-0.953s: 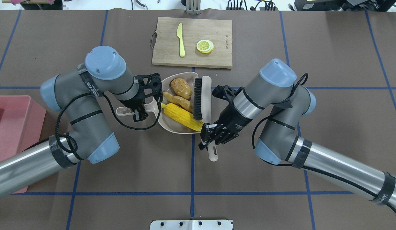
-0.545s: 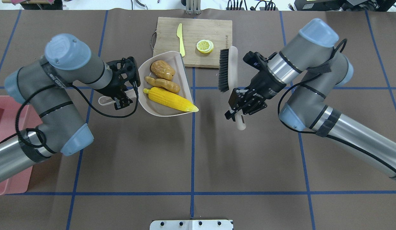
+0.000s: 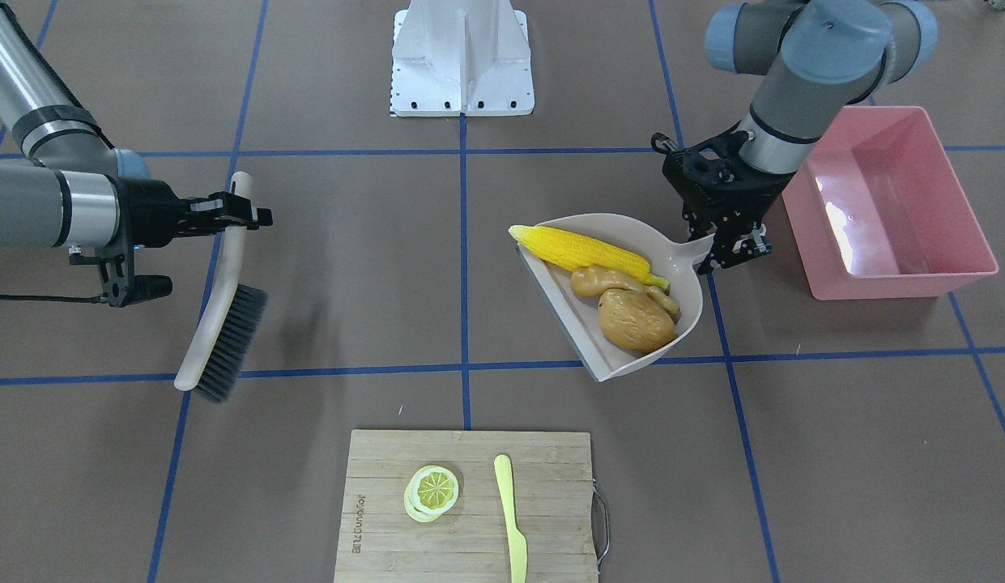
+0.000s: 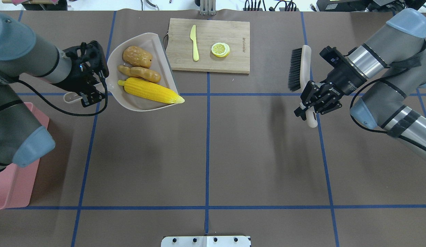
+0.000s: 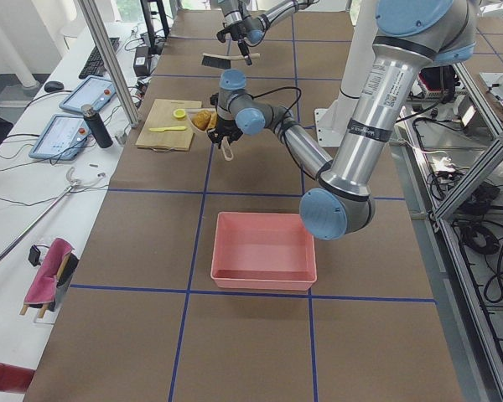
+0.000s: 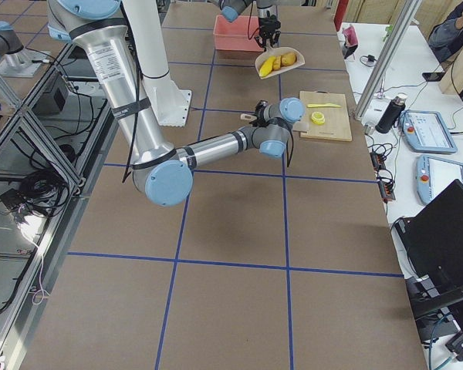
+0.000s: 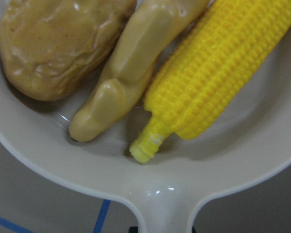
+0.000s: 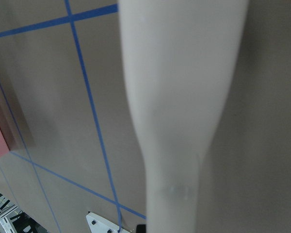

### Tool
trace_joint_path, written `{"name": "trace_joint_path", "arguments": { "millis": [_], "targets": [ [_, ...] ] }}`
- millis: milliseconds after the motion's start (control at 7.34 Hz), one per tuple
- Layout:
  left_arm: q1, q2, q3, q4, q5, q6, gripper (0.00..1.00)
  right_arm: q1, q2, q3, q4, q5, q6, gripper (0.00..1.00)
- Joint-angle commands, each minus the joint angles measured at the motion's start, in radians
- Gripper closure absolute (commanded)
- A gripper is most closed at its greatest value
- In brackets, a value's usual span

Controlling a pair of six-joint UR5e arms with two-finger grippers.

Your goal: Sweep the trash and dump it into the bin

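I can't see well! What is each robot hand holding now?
Left hand: shut on the dustpan handle.
Right hand: shut on the brush handle.

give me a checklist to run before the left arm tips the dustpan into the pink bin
1. Grip: left gripper shut on the dustpan handle: ok.
2. Load: corn, root and potato all in the dustpan: ok.
3. Containment: not ok, the corn's tip juts past the open lip.
4. Position over the bin: not ok, the dustpan is beside it, apart.
5. Target: bin upright, mouth up: ok.
6. Clearance: right gripper, shut on the brush, is far across the table: ok.
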Motion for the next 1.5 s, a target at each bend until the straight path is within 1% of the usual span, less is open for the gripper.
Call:
{"name": "trace_joint_path", "arguments": {
  "millis": [0, 272, 409, 545, 681, 953, 1362],
  "targets": [
    [-0.038, 0.103, -0.162, 0.150, 0.001, 0.069, 1.00, 0.014, -0.118, 0.001, 0.002, 0.028, 0.002, 1.00],
    [-0.098, 0.202, -0.257, 0.198, 0.001, 0.101, 1.00, 0.008, -0.226, 0.001, 0.006, 0.026, 0.000, 1.00],
    [-0.153, 0.268, -0.290, 0.200, -0.020, 0.152, 1.00, 0.009, -0.257, -0.001, 0.006, 0.025, 0.000, 1.00],
    [-0.225, 0.322, -0.296, 0.200, -0.089, 0.218, 1.00, 0.020, -0.266, -0.001, 0.008, 0.028, 0.000, 1.00],
    [-0.287, 0.368, -0.299, 0.200, -0.124, 0.276, 1.00, 0.040, -0.262, -0.007, -0.001, 0.051, 0.002, 1.00],
    [-0.382, 0.466, -0.298, 0.187, -0.216, 0.350, 1.00, 0.060, -0.263, -0.039, -0.015, 0.048, 0.002, 1.00],
    [-0.528, 0.575, -0.276, 0.184, -0.401, 0.447, 1.00, 0.071, -0.288, -0.050, -0.060, 0.028, 0.003, 1.00]
  ]
}}
